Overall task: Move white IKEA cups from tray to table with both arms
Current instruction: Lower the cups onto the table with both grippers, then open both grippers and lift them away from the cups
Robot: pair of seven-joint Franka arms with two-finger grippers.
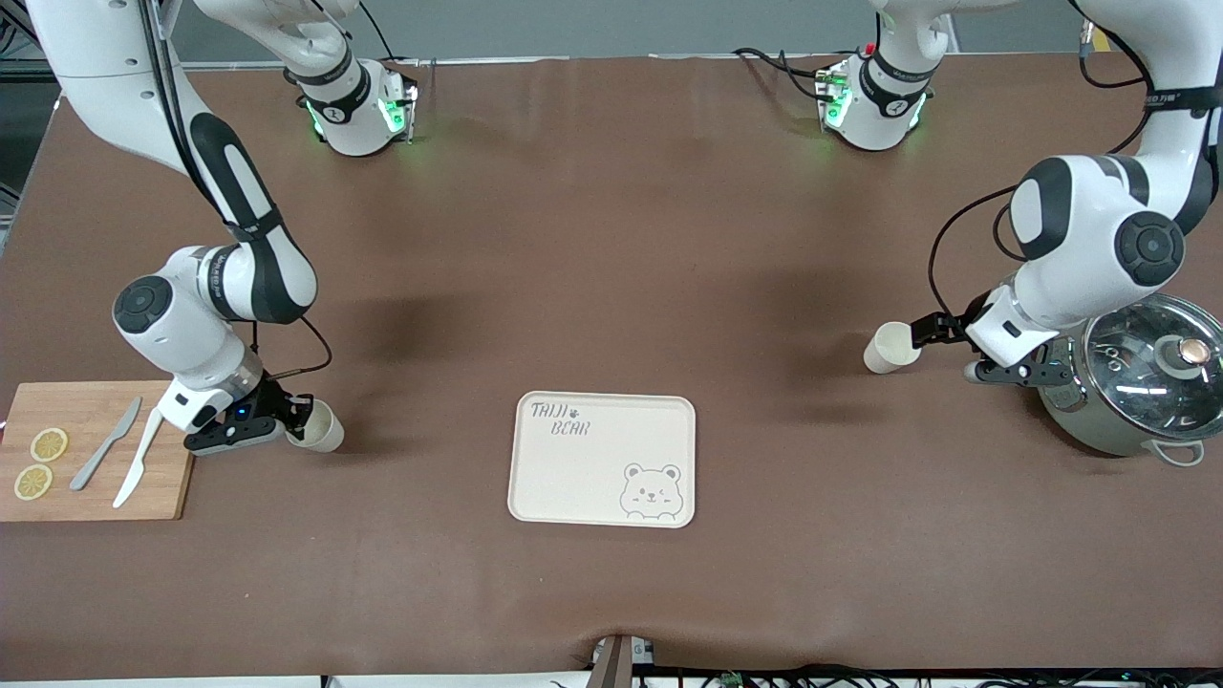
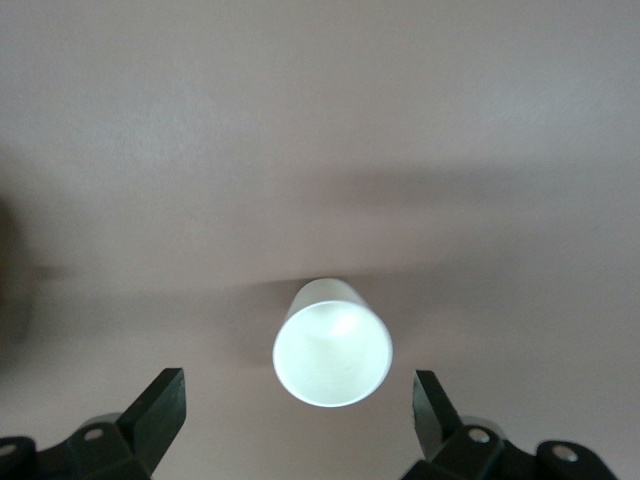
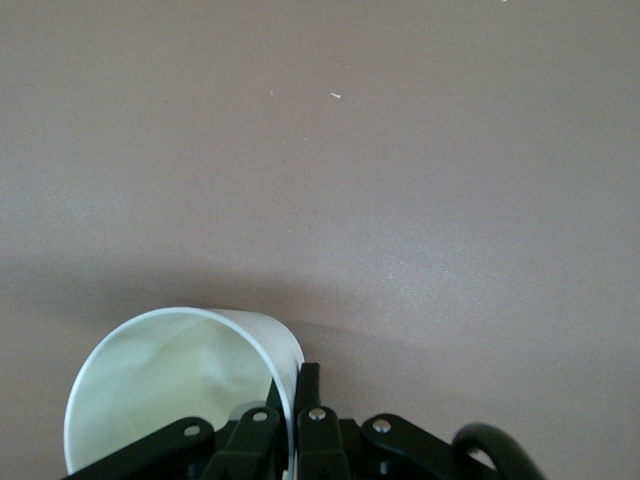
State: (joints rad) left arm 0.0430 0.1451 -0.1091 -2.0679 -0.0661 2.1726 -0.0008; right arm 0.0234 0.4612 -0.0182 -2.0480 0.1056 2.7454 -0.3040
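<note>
Our left hand point(image 1: 941, 349) stands spread, its small cream-white cup point(image 1: 891, 347) released upright on the brown worktop point(image 1: 611, 239). Our right hand point(image 1: 277, 425) pinches the second cup's point(image 1: 320, 427) rim beside the bamboo board point(image 1: 91, 449); the cream bear-printed tray point(image 1: 604, 459) sits empty. Next we release it.

Grey floor point(image 1: 592, 27) shows above the brown-covered surface.

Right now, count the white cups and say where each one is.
2. One cup stands on the table before the open left gripper, near the pot. The right gripper pinches the other cup by the cutting board.
</note>
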